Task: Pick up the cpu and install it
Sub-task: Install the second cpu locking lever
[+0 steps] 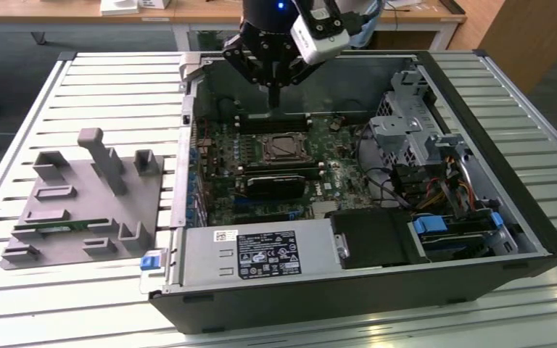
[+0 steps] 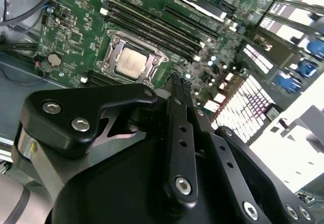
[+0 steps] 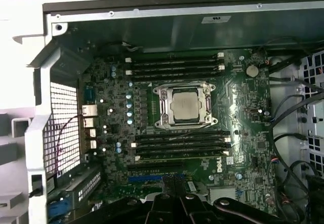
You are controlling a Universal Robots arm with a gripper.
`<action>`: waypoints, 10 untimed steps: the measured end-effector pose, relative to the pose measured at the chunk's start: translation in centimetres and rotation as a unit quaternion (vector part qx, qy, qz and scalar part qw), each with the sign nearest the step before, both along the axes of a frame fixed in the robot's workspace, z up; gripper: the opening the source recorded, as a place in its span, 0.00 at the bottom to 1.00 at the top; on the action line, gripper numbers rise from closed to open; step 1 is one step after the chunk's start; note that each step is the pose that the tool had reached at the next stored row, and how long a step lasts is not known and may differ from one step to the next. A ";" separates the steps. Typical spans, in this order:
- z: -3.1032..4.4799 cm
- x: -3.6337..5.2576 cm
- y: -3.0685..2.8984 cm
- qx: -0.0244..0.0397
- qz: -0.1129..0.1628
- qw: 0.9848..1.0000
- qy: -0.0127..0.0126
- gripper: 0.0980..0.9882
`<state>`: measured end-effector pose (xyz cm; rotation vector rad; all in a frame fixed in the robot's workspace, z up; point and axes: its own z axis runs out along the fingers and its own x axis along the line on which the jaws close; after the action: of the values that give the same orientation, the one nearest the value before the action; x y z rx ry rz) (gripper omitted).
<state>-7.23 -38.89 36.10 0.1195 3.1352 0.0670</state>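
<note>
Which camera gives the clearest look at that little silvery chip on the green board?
The first wrist view: the cpu faces the camera squarely, sitting in its metal socket frame. The second wrist view shows it at a slant, above the gripper. In the exterior view it is a dark square.

Gripper [image 1: 273, 98] above the open computer case [image 1: 510, 217], over the cpu [image 1: 281, 148] in the motherboard [image 1: 259, 196] socket.

Open space above cpu [image 3: 183, 104]; drive cage [image 1: 409, 119] flanks it
</note>
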 end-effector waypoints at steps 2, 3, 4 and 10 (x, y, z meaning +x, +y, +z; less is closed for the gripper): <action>-0.35 0.18 0.03 0.000 0.000 1.000 0.000 0.01; -0.53 0.25 0.03 0.000 0.000 1.000 0.000 0.01; -0.71 0.34 0.04 0.000 0.000 1.000 0.000 0.01; -1.34 0.54 0.05 0.019 0.000 1.000 0.000 0.01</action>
<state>-6.69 -38.84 34.76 0.1198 3.1353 0.1278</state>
